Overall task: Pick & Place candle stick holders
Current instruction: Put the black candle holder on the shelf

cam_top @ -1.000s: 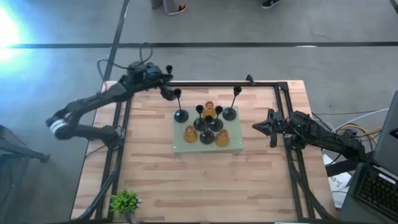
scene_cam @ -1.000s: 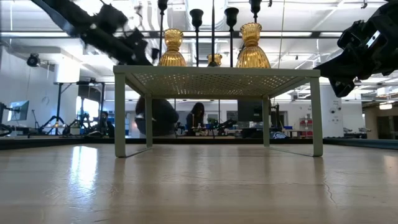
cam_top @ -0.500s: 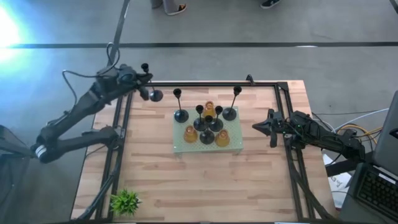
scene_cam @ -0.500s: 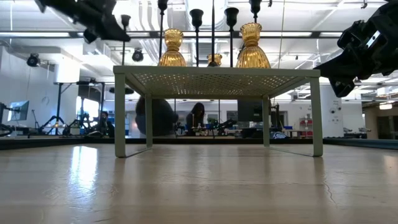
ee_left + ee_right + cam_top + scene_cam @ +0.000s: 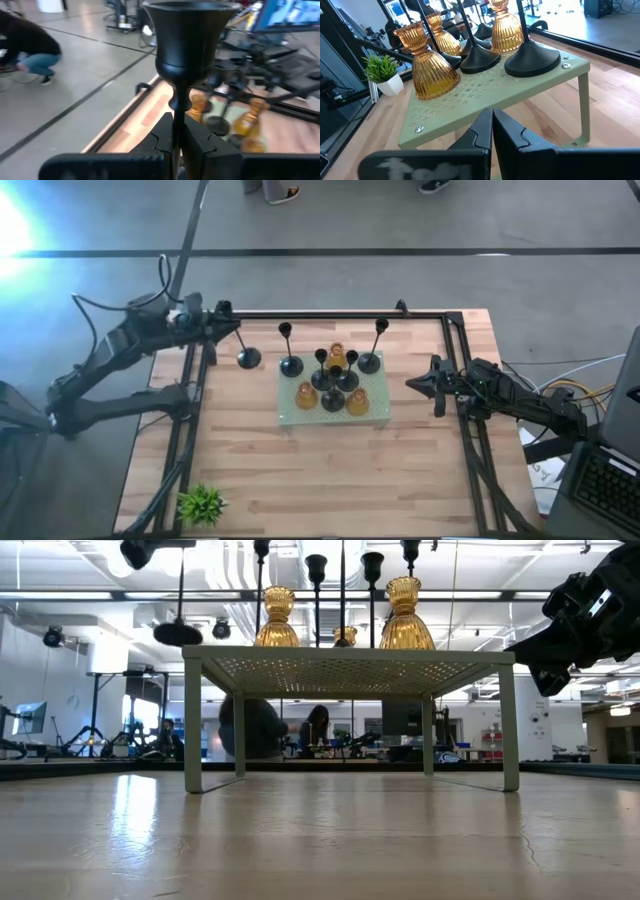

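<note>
Left tool (image 5: 228, 332): at the far-left corner of the worktop, just left of the green stand; its fingers (image 5: 197, 145) are pressed together on the thin stem of a black candle stick holder.
Held holder (image 5: 247, 356): black, with a round domed base and a cup top (image 5: 190, 35); it hangs clear of the worktop, tilted, its base out toward the stand. In the low view the base (image 5: 178, 634) floats level with the stand's top, left of it and apart from it.
Right tool (image 5: 415, 384): waits at the right edge of the worktop, to the right of the stand, pointing at it; fingers pressed together on nothing, as the right wrist view shows (image 5: 492, 131).
Green stand (image 5: 373, 416): a pale green perforated platform on four legs, near the middle of the worktop.
Black holders on the stand: one tall-stemmed at the left edge (image 5: 290, 364), one tall-stemmed at the far-right corner (image 5: 370, 361), and a tight cluster in the middle (image 5: 334, 385).
Amber glass holders: squat and ribbed; one at the far side of the cluster (image 5: 336, 354), one left-front (image 5: 306, 395), one right-front (image 5: 357, 401).
Small green plant (image 5: 200, 504): in a white pot at the near-left corner of the worktop, well apart from the stand.
Worktop (image 5: 300, 470): light wood, framed by black rails.
</note>
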Robot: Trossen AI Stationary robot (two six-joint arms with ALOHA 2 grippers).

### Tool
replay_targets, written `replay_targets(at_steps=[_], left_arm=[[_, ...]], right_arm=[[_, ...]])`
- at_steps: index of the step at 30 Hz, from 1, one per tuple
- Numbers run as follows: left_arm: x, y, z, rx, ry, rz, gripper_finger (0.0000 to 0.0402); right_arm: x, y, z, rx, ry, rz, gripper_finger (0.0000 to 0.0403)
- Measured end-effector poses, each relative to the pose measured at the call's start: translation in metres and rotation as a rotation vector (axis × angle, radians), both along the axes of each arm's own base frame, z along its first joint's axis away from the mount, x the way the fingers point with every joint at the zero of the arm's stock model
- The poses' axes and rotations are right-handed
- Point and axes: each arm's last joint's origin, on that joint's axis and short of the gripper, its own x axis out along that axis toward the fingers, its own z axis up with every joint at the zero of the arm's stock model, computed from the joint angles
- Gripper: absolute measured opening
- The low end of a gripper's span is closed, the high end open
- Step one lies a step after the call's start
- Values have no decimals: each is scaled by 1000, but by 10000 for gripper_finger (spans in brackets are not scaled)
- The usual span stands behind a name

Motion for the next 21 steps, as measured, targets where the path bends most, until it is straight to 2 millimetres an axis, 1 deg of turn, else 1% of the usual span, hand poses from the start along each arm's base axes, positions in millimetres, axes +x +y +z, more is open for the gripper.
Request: replay_targets(at_steps=[4, 11, 16, 21], left_arm=[[-2, -9, 7, -28, -6, -66, 17], [2, -22, 13, -60, -41, -234, 17], [11, -31, 15, -99, -77, -367, 17], [28, -44, 16, -124, -84, -510, 17]], right_arm=[[0, 0, 0, 0, 0, 0, 8], [0, 0, 0, 0, 0, 0, 8], [0, 0, 0, 0, 0, 0, 8], [0, 0, 0, 0, 0, 0, 8]])
